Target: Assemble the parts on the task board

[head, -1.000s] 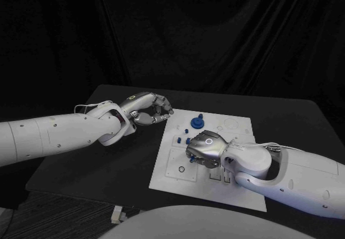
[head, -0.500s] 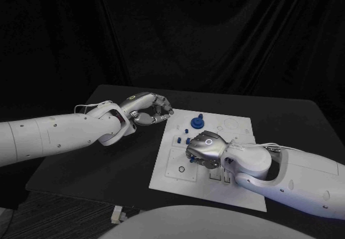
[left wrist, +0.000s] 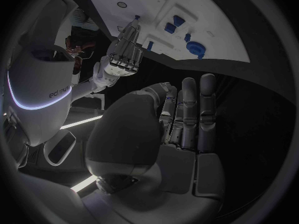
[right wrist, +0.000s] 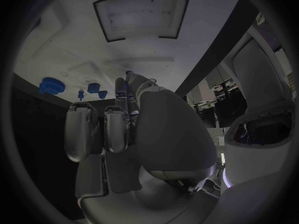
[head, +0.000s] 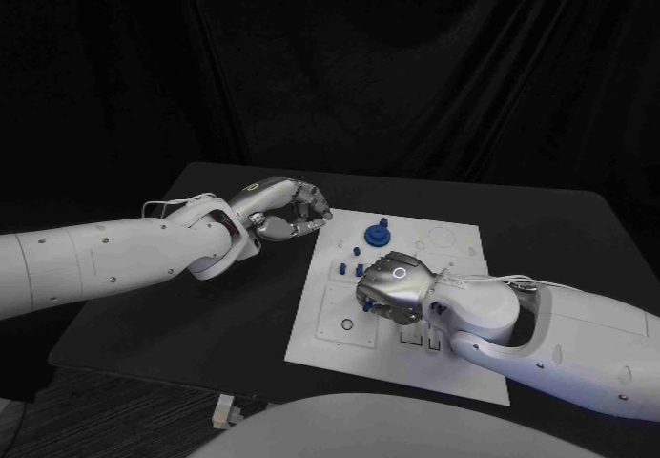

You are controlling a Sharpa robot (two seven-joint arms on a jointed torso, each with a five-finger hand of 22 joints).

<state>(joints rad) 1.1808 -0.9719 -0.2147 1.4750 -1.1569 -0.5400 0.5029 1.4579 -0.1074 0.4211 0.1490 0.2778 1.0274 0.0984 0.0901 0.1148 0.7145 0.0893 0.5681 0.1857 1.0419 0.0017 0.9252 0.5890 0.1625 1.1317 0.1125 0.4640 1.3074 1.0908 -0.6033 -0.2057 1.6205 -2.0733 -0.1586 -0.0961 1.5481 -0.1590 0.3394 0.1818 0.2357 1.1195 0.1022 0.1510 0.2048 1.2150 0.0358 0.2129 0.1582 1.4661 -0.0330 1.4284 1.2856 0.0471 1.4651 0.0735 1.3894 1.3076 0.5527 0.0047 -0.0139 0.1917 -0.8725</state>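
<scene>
The white task board lies in the middle of the black table. My right hand hovers low over the board's middle, fingers curled down, and pinches a small blue part at its fingertips. A round blue part with a stem stands at the board's far side, with small blue parts nearer. My left hand hangs above the table just off the board's far left corner, fingers curled in on nothing. The left wrist view shows the right hand and the round blue part.
Empty sockets and a small ring mark the board's near left area. In the right wrist view a rectangular recess lies in the board beyond my right hand. Bare black table stretches left of the board.
My right hand has stayed still over the board with the blue part. The left hand has stayed put.
</scene>
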